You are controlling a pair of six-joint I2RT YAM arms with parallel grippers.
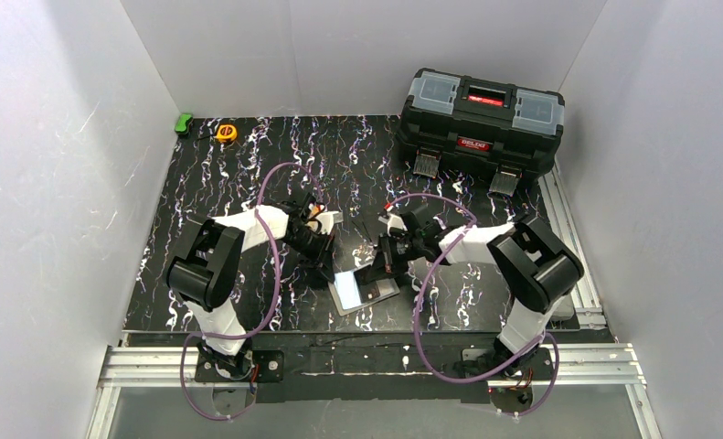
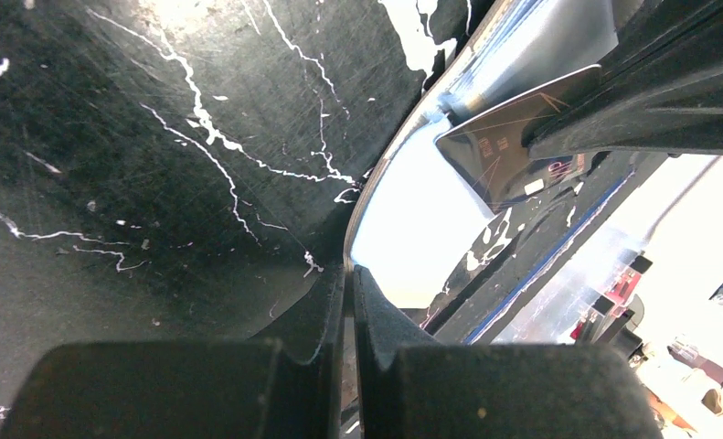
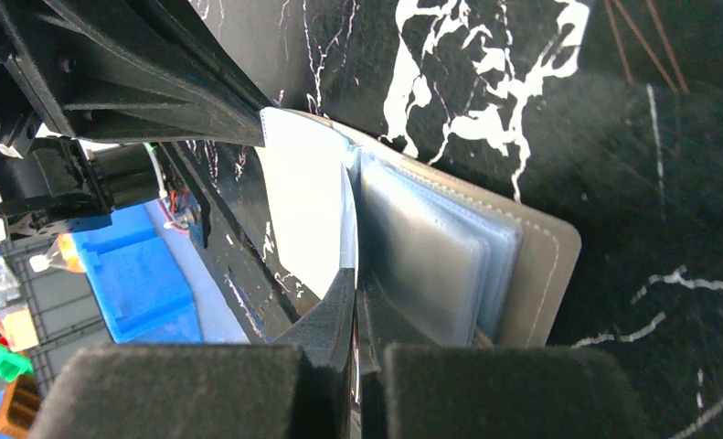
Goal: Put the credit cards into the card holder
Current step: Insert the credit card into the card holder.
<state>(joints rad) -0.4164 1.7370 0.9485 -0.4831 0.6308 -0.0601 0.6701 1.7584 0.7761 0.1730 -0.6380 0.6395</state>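
Card holder (image 3: 549, 265) is lying open on the black marbled table (image 1: 202, 183), at 6 o'clock of the tabletop in the top view, near the front edge and between the two arms. Its taupe cover is lying flat, and the stack of clear pockets is fanning up from it.

Left gripper (image 2: 348, 274) is reaching in from 10 o'clock of the holder. Its jaws are pressing together on the left edge of the open holder. A dark credit card is standing at the holder's middle, right against the clear pockets; how far in it is sitting is not readable.

Right gripper (image 3: 356, 274) is coming in from 2 o'clock of the holder. Its jaws are also closing tight, pinching the card. The two grippers' tips are sitting close together over the holder, not touching each other.

Black toolbox (image 1: 481, 119) is sitting at 1 o'clock of the table, lid closed. Yellow tape measure (image 1: 226, 133) and a small green object (image 1: 185, 123) are lying at 11 o'clock, well apart from the holder.
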